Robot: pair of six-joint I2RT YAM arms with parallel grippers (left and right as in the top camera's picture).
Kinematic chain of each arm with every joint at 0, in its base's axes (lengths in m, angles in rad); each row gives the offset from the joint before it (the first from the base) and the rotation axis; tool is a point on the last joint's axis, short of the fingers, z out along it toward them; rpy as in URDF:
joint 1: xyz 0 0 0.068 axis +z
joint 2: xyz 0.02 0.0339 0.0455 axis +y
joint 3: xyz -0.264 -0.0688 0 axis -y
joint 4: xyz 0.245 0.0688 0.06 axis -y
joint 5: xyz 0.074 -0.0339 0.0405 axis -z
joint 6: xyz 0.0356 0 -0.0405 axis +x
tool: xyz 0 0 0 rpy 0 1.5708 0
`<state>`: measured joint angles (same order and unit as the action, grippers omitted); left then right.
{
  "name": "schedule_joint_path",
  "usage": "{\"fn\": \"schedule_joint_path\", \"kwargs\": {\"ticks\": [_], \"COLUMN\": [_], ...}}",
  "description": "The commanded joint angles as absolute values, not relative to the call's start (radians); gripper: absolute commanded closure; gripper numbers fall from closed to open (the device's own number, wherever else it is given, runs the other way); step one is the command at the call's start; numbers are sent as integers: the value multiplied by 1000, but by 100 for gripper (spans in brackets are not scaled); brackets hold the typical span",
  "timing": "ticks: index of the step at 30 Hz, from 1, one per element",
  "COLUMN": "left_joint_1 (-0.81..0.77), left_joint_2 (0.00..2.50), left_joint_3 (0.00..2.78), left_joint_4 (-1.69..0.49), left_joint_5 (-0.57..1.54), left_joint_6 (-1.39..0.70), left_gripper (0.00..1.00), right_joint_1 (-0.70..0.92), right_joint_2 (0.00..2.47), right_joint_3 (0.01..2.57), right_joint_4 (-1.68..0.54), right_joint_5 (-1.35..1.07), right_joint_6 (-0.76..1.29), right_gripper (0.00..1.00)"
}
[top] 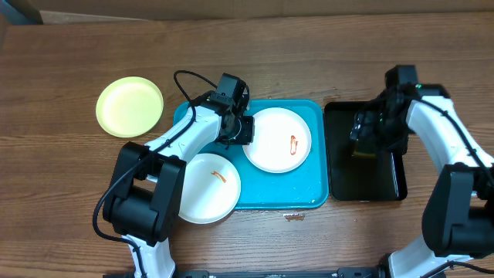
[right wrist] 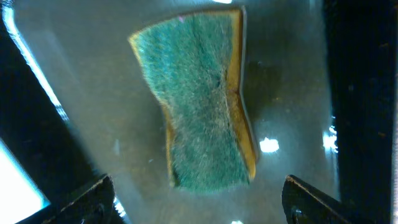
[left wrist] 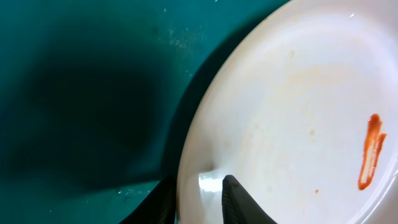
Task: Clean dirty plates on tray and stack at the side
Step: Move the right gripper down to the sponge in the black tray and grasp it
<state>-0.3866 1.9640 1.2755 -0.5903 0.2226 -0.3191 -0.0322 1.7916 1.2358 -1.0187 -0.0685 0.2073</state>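
At 9 o'clock on the plate (top: 270, 143), the rim is between the left gripper's opening fingers, one inside the rim, one outside. The plate is seated toward 2 o'clock on the tray (top: 309, 193), its red smear (top: 294, 144) unwiped. Over at 3 o'clock, the sponge (right wrist: 202, 106) is seen lying on the black tray (top: 343, 181), framed but not held by the wide-open right gripper (right wrist: 199, 202). Danger now: with the fingers opening, the plate could be tipped or dropped if lifted; a second plate (top: 207, 188), overlapping the 8 o'clock corner, could be knocked off the tray by the arm.
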Motion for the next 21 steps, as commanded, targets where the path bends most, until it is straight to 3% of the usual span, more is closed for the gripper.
{"fn": "schedule_joint_path", "kwargs": {"ticks": [1, 4, 11, 12, 13, 14, 15, 17, 18, 20, 21], "left_joint_1": [-382, -379, -380, -380, -380, -380, -380, -380, -380, -380, -380], "left_joint_2": [1975, 1975, 1975, 1975, 1975, 1975, 1975, 1975, 1975, 1975, 1975], "left_joint_3": [1271, 1271, 1271, 1271, 1271, 1271, 1271, 1271, 1271, 1271, 1271], "left_joint_4": [-567, -553, -513, -512, -513, -513, -512, -513, -513, -517, -517], "left_joint_5": [260, 255, 251, 251, 251, 251, 248, 230, 224, 221, 221], "left_joint_6": [-323, -330, -330, -329, -329, -329, -330, -330, -330, -330, -330], "left_gripper": [75, 75, 73, 73, 72, 72, 72, 73, 71, 66, 66], "right_joint_1": [-27, -27, -27, -27, -27, -27, -27, -27, -27, -27, -27], "right_joint_2": [1784, 1784, 1784, 1784, 1784, 1784, 1784, 1784, 1784, 1784, 1784], "right_joint_3": [1165, 1116, 1007, 994, 987, 983, 982, 985, 995, 1024, 1033], "right_joint_4": [-953, -894, -751, -741, -738, -742, -751, -784, -809, -851, -860], "right_joint_5": [-19, -20, -20, -20, -20, -20, -25, -64, -84, -98, -98], "right_joint_6": [202, 203, 202, 202, 202, 202, 202, 202, 202, 202, 202], "right_gripper": [13, 14, 30, 40, 68, 88, 96, 96, 90, 45, 43]}}
